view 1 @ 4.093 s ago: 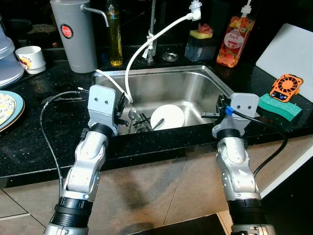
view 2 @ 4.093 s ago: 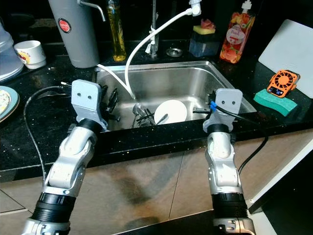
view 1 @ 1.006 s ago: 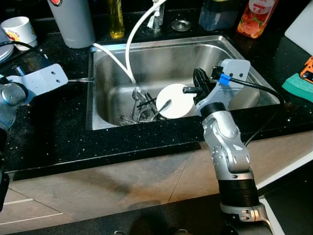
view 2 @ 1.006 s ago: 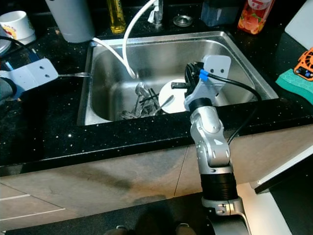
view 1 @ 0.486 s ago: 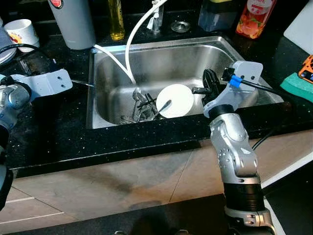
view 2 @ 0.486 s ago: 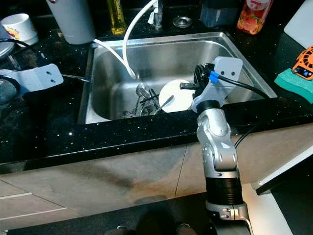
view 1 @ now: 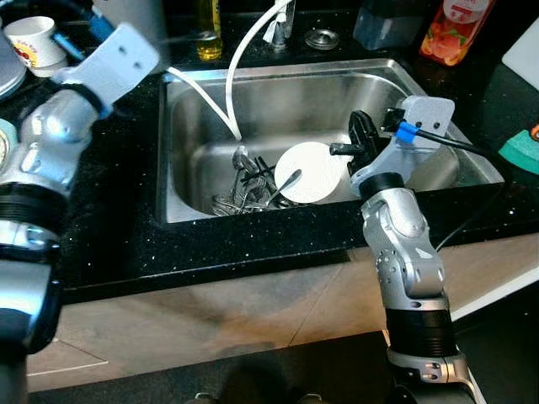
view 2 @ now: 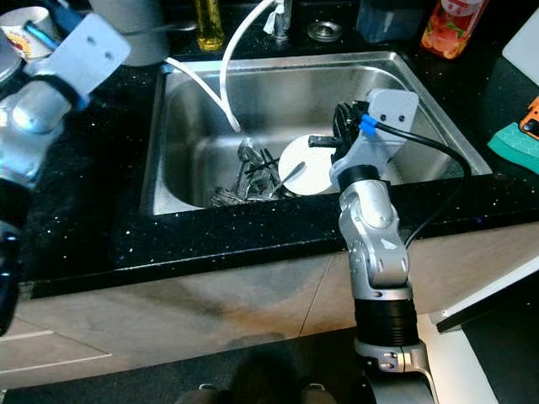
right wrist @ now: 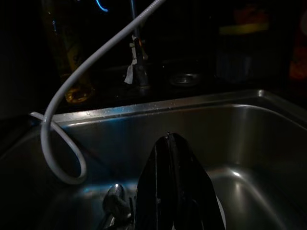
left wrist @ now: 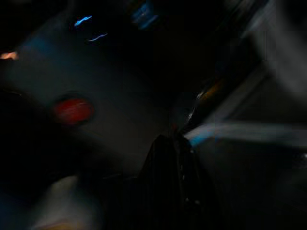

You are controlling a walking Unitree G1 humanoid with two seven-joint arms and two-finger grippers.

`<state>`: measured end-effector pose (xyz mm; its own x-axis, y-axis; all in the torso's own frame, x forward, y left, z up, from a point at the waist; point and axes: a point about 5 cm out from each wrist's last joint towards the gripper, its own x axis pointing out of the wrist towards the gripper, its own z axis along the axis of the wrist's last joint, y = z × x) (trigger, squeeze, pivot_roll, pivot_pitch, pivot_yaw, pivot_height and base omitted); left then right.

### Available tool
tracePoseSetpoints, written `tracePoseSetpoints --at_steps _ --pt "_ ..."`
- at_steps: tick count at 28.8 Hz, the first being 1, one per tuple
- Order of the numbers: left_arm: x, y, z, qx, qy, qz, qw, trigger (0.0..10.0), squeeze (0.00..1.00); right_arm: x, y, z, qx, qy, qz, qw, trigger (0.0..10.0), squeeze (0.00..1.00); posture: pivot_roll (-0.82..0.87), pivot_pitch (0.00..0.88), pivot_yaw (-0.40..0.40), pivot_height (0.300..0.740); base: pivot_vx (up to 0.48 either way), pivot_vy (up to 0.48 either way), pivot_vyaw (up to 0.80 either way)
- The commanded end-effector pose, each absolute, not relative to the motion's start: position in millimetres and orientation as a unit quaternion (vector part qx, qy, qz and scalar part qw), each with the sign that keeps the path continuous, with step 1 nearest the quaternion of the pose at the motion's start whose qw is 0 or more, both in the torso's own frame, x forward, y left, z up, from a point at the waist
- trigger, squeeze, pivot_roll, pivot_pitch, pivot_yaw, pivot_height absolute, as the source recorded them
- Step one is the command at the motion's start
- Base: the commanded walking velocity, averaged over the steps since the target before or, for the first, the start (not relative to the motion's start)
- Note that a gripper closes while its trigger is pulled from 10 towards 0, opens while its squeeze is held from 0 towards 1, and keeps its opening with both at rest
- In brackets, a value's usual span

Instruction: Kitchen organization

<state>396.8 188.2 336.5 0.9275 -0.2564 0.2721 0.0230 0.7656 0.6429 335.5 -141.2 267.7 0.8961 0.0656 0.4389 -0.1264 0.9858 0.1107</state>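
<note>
The right end effector (view 2: 339,139) hangs over the stainless steel sink (view 1: 438,160), its two black fingers (right wrist: 168,191) pressed together and holding nothing, just beside the round white plate (view 1: 312,172) that leans in the basin; a heap of metal cutlery (view 1: 248,189) lies against the plate's left edge, below the curved white hose (view 1: 240,59); the left end effector (left wrist: 168,163) is raised over the black speckled worktop (view 1: 109,227) near the grey jug (view 2: 130,29), its fingers seemingly closed on a thin metal utensil in the dark, blurred wrist view.
</note>
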Motion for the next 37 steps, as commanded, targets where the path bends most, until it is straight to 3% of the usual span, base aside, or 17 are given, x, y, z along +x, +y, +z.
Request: tracePoseSetpoints --at_steps 1,4,11,12,13,15,18,19,28,31,32,35,37 --pt "394 160 330 0.277 -0.162 -0.156 0.934 10.0 0.00 336 -141 270 0.070 -0.227 0.053 0.970 10.0 0.00 0.14 0.121 -0.012 0.740 0.000 0.000 0.00" --pt "391 123 315 0.199 -0.124 -0.248 0.940 10.0 0.00 336 -141 271 0.068 -0.230 0.054 0.969 10.0 0.00 0.14 0.114 -0.009 0.740 0.000 0.000 0.00" --pt "401 92 265 0.106 -0.006 -0.282 0.953 10.0 0.00 335 -142 275 0.065 -0.237 0.050 0.968 10.0 0.00 0.11 0.099 -0.006 0.740 0.000 0.000 0.00" --pt "402 91 258 0.114 0.006 -0.274 0.955 10.0 0.37 335 -144 275 0.064 -0.237 0.049 0.968 10.0 0.00 0.11 0.094 -0.006 0.740 0.000 0.000 0.00" --pt "403 92 251 0.106 0.021 -0.271 0.956 10.0 1.00 334 -145 275 0.062 -0.237 0.047 0.968 10.0 0.00 0.11 0.090 -0.005 0.740 0.000 0.000 0.00" --pt "401 93 250 0.087 0.024 -0.269 0.959 10.0 1.00 334 -147 274 0.060 -0.236 0.045 0.969 10.0 0.00 0.11 0.087 -0.009 0.740 0.000 0.000 0.00" --pt "386 88 281 0.015 -0.057 -0.314 0.948 10.0 1.00 335 -150 273 0.058 -0.236 0.043 0.969 10.0 0.00 0.11 0.080 -0.013 0.740 0.000 0.000 0.00" --pt "381 88 290 -0.002 -0.079 -0.326 0.942 10.0 0.00 335 -150 274 0.058 -0.236 0.043 0.969 10.0 0.00 0.11 0.080 -0.013 0.740 0.000 0.000 0.00" --pt "351 104 310 -0.090 -0.118 -0.349 0.925 10.0 0.00 338 -145 276 0.060 -0.239 0.052 0.968 10.0 0.00 0.12 0.068 -0.024 0.740 0.000 0.000 0.00" --pt "342 103 299 -0.080 -0.087 -0.322 0.939 10.0 0.00 338 -146 276 0.060 -0.239 0.053 0.968 10.0 0.00 0.13 0.065 -0.027 0.740 0.000 0.000 0.00" --pt "337 103 288 -0.063 -0.056 -0.281 0.956 10.0 0.00 338 -145 275 0.061 -0.238 0.054 0.968 10.0 0.00 0.13 0.062 -0.030 0.740 0.000 0.000 0.00" --pt "336 109 283 -0.078 -0.025 -0.229 0.970 10.0 0.00 337 -144 275 0.065 -0.239 0.057 0.967 10.0 0.00 0.14 0.062 -0.033 0.740 0.000 0.000 0.00" --pt "336 116 283 -0.057 -0.034 -0.195 0.979 10.0 0.00 336 -142 274 0.067 -0.240 0.063 0.966 10.0 0.00 0.14 0.062 -0.033 0.740 0.000 0.000 0.00"
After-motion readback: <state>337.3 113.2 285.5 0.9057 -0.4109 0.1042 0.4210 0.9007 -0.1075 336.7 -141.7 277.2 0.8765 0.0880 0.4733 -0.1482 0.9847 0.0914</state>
